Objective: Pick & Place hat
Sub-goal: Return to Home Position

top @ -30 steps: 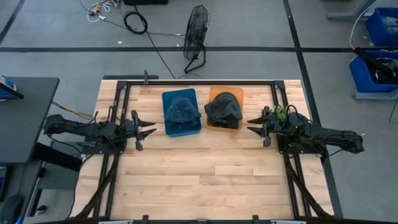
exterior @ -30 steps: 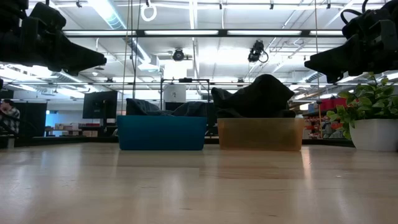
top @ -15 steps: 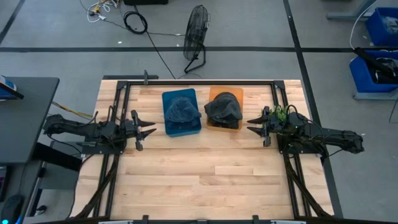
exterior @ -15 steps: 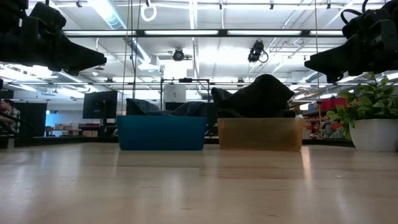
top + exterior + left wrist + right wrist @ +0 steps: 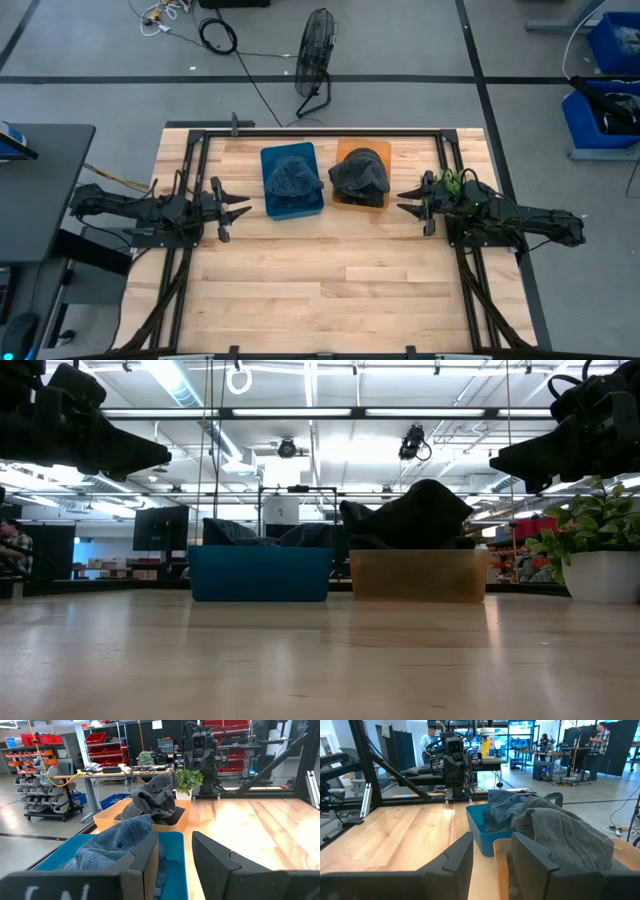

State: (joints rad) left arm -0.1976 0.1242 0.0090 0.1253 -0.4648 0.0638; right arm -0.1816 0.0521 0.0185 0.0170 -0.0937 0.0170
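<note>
Homing well means the left end effector (image 5: 243,210) and right end effector (image 5: 402,201) (both open, empty) parked at the sides of the tabletop (image 5: 330,285), clear of the blue bin (image 5: 268,211) and orange bin (image 5: 345,148).

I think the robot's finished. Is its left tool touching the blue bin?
Apart. The high view shows bare table between the left tool and the blue bin.
</note>
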